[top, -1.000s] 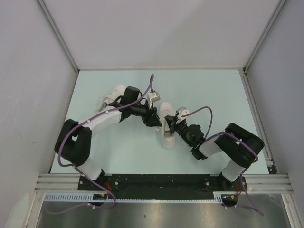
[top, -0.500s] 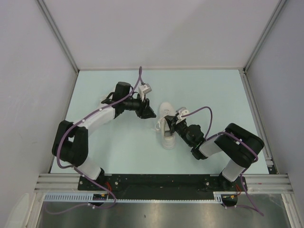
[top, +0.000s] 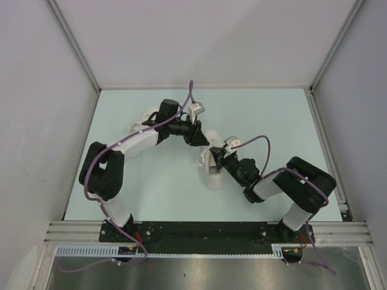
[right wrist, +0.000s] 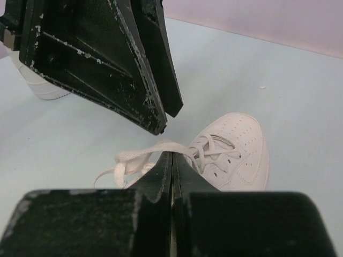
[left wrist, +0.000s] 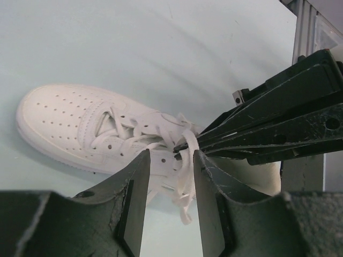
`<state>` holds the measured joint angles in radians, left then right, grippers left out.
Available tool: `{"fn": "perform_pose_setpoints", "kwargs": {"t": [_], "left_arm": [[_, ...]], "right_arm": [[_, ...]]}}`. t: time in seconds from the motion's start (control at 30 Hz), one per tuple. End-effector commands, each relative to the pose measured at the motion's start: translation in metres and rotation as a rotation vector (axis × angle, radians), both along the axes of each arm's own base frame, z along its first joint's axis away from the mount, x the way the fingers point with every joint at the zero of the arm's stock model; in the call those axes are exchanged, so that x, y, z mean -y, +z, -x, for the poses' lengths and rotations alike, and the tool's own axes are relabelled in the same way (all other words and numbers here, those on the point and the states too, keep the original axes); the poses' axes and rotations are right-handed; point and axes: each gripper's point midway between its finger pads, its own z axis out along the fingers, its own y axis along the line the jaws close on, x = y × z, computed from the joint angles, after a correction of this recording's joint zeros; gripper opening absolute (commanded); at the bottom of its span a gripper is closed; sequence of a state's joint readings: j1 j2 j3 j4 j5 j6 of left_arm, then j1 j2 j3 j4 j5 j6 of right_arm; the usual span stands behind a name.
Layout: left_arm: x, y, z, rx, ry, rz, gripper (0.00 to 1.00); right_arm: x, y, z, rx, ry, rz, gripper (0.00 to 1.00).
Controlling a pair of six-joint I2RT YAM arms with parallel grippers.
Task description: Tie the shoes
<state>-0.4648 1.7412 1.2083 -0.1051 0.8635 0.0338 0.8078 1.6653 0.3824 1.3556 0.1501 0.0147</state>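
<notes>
- The shoe (top: 213, 177) we are working on lies sole down near the middle of the surface (top: 272, 115), between the two tools.
- The right tool (right wrist: 172, 156) sits over the shoe's lacing with its fingers pressed together on a lace (right wrist: 134, 156). In the right wrist view that lace loops out to the left.
- The left tool (left wrist: 171, 156) hovers just beside the right tool's tips, on the far-left side. Its fingers are moderately apart and grip nothing.
- A loose strand of lace hangs in the gap between the left tool's fingers. We cannot tell whether it touches either one.
- The shoe is all white and low-cut, with a perforated toe, thin flat laces crossing the eyelets and a white sole.
- The second shoe (top: 140, 119) sits toward the far-left part of the surface, well apart from the first. In the top view the left arm (top: 136, 144) hides most of it.
- We see bare pale surface beyond the shoe and to its right.
- White walls (top: 36, 90) close in on the left, back and right, and a metal rail (top: 72, 230) runs along the near edge.
</notes>
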Motion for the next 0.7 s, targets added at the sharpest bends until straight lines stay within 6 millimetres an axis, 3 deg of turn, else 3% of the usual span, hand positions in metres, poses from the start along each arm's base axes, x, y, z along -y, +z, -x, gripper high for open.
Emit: {"fn": "perform_pose_setpoints", "kwargs": {"t": [0.0, 0.17, 0.43, 0.67], "left_arm": [[0.007, 0.012, 0.013, 0.033, -0.057, 0.023, 0.43], [0.007, 0.006, 0.013, 0.006, -0.038, 0.015, 0.44], [0.003, 0.014, 0.005, 0.008, 0.0, 0.049, 0.43], [0.001, 0.002, 0.005, 0.001, -0.003, 0.012, 0.41]], "right_arm": [[-0.003, 0.06, 0.001, 0.176, 0.013, -0.162, 0.0], [-0.003, 0.061, 0.001, 0.177, 0.012, -0.165, 0.0], [-0.003, 0.063, 0.002, 0.18, 0.015, -0.168, 0.0], [-0.003, 0.062, 0.002, 0.179, 0.018, -0.166, 0.0]]}}
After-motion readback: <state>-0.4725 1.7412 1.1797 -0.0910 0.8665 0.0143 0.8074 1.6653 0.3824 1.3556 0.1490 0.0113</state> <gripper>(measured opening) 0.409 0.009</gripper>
